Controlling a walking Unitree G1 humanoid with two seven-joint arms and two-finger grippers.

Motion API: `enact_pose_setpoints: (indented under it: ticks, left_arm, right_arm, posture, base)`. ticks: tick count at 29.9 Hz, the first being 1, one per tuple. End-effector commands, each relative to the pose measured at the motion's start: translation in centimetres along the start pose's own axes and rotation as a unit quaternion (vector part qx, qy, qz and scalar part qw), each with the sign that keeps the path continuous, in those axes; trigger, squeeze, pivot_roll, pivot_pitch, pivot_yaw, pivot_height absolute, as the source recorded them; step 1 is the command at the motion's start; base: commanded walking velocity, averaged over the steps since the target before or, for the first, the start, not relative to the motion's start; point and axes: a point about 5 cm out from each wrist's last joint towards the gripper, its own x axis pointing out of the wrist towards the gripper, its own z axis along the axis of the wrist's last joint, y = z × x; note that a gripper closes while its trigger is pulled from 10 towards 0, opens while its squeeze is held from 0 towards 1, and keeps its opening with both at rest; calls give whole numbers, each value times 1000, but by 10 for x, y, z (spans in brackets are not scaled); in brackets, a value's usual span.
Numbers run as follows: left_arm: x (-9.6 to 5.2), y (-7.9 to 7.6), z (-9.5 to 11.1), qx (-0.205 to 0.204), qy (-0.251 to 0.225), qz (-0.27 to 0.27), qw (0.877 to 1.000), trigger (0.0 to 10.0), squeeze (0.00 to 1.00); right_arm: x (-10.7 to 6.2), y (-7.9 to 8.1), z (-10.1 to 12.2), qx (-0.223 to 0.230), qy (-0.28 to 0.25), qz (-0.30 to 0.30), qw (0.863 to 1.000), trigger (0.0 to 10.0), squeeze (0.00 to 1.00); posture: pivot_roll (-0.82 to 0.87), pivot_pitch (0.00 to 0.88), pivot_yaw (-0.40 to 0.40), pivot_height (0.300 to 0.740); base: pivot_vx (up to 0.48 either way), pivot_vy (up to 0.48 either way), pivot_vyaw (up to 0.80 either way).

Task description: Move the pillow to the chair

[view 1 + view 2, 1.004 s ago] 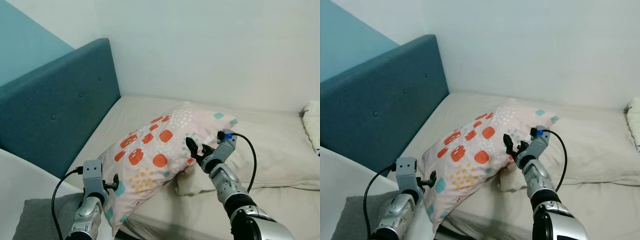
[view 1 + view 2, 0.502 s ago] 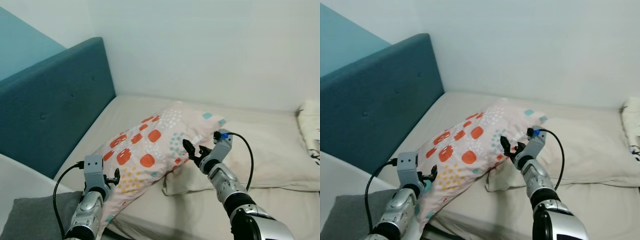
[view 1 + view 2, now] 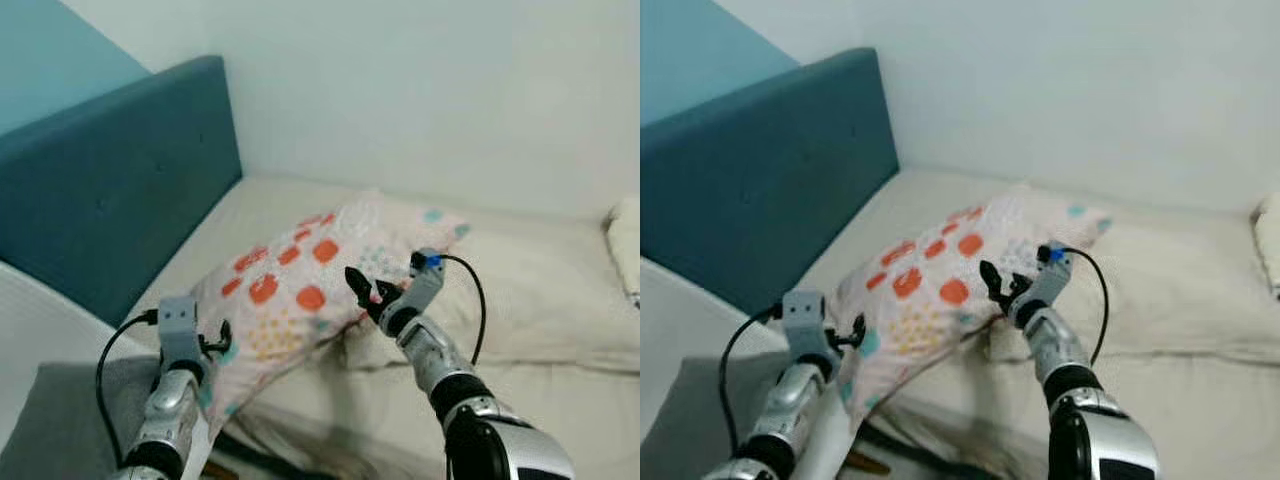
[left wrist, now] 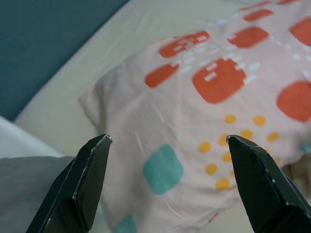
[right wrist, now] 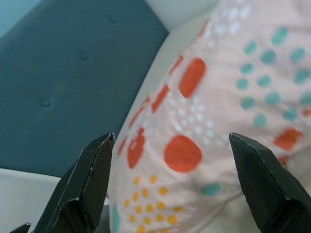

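At your far left, around nine o'clock, a teal padded headboard with button tufts (image 3: pixel 120 180) rises beside a beige-sheeted mattress (image 3: pixel 560 400). Below it, at seven o'clock, a grey cushion-like surface (image 3: pixel 60 420) fills the corner; you cannot tell from here what it belongs to.

Your left gripper (image 3: pixel 222 339) sits low at seven o'clock, short of the near corner of the pale pink fabric pillow printed with orange blocks, yellow dots and teal squares (image 3: pixel 300 290). In its wrist view the two black fingers (image 4: pixel 87 179) stand wide apart with the pillow's corner beyond them, gripping nothing.

The pillow lies on the mattress at the centre of your view, running diagonally from seven o'clock up toward one o'clock, its near end hanging over the bed's edge.

Just right of centre, your right gripper (image 3: pixel 362 291) hovers at the pillow's right edge. Its fingers (image 5: pixel 262 184) are also spread wide, the patterned fabric showing between them.

Under the pillow's far side lies a plain cream pillow (image 3: pixel 520 320), and at three o'clock a white bundle of fabric (image 3: pixel 625 240) rests at the frame's edge.
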Motion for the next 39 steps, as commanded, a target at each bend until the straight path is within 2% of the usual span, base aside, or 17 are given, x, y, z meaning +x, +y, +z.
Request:
enact_pose_setpoints:
  ticks: [1, 3, 6, 7, 10, 12, 14, 17, 21, 22, 25, 27, 28, 30, 34, 36, 39]
  left_arm:
    - [-2, -5, -1, -1, -8, -18, 1000, 10000, 0]
    - [-4, -25, 3, 14, -31, -80, 996, 10000, 0]
    - [-5, -35, 5, 23, -43, -111, 993, 10000, 0]
    - [-8, -55, 10, 41, -64, -169, 983, 10000, 0]
    - [-11, -80, 20, 73, -96, -238, 964, 10000, 0]
    - [-11, -84, 22, 80, -101, -249, 960, 10000, 0]
    - [-11, -101, 36, 121, -142, -276, 943, 10000, 0]
    - [-10, -107, 45, 142, -167, -276, 936, 10000, 0]
    - [-4, -118, 71, 216, -230, -247, 916, 10000, 0]
    - [-4, -118, 71, 216, -230, -247, 916, 10000, 0]
    - [0, -124, 71, 273, -226, -246, 902, 10000, 0]
    - [2, -127, 65, 276, -203, -257, 904, 10000, 0]
    - [5, -127, 62, 293, -192, -253, 902, 10000, 1000]
    - [6, -127, 61, 307, -185, -249, 900, 10000, 1000]
    - [18, -122, 61, 386, -173, -209, 882, 10000, 1000]
    - [21, -121, 62, 399, -167, -203, 879, 10000, 1000]
    - [27, -122, 65, 445, -165, -181, 861, 10000, 1000]
  right_arm:
    - [-1, -1, -3, 14, 7, -7, 1000, 10000, 0]
    - [-1, -3, -1, 17, 0, -5, 1000, 10000, 0]
    - [-2, -5, 1, 18, -5, -5, 1000, 10000, 0]
    - [-5, -12, 7, 20, -19, -10, 1000, 10000, 0]
    - [-13, -27, 18, 24, -40, -29, 998, 10000, 0]
    - [-14, -30, 20, 25, -43, -31, 998, 10000, 0]
    - [-20, -40, 26, 21, -51, -44, 997, 10000, 0]
    - [-22, -43, 28, 19, -55, -46, 997, 10000, 0]
    - [-23, -43, 29, 18, -58, -45, 997, 10000, 0]
    - [-23, -43, 29, 18, -58, -45, 997, 10000, 0]
    - [-21, -39, 25, 21, -55, -38, 998, 10000, 0]
    - [-18, -34, 22, 24, -52, -32, 998, 10000, 0]
    - [-16, -30, 20, 25, -52, -26, 998, 10000, 0]
    - [-15, -28, 20, 25, -52, -22, 998, 10000, 0]
    - [-10, -15, 23, 25, -62, 6, 998, 10000, 0]
    - [-10, -14, 23, 23, -64, 9, 998, 10000, 0]
    - [-11, -11, 26, 19, -72, 19, 997, 10000, 0]
  posture:
    - [47, 0, 26, 605]
    - [43, 0, 27, 590]
    - [39, 0, 27, 585]
    - [35, 0, 28, 575]
    - [17, 0, 34, 555]
    - [17, 0, 34, 550]
    - [-2, 0, 38, 535]
    - [-3, 0, 38, 525]
    - [-10, 0, 45, 500]
    - [-10, 0, 45, 500]
    - [-6, 0, 45, 485]
    - [-10, 0, 46, 475]
    - [-21, 0, 51, 470]
    - [-21, 0, 51, 465]
    - [-52, 0, 72, 445]
    - [-52, 0, 72, 440]
    - [-73, 0, 91, 425]
  base:
    - [0, 0, 0]
    - [0, 0, 0]
    - [0, 0, 0]
    - [0, 0, 0]
    - [0, 0, 0]
    - [0, 0, 0]
    - [0, 0, 0]
    - [0, 0, 0]
    - [0, 0, 0]
    - [0, 0, 0]
    - [0, 0, 0]
    - [0, 0, 0]
    - [0, 0, 0]
    - [0, 0, 0]
    - [0, 0, 0]
    - [0, 0, 0]
    - [0, 0, 0]
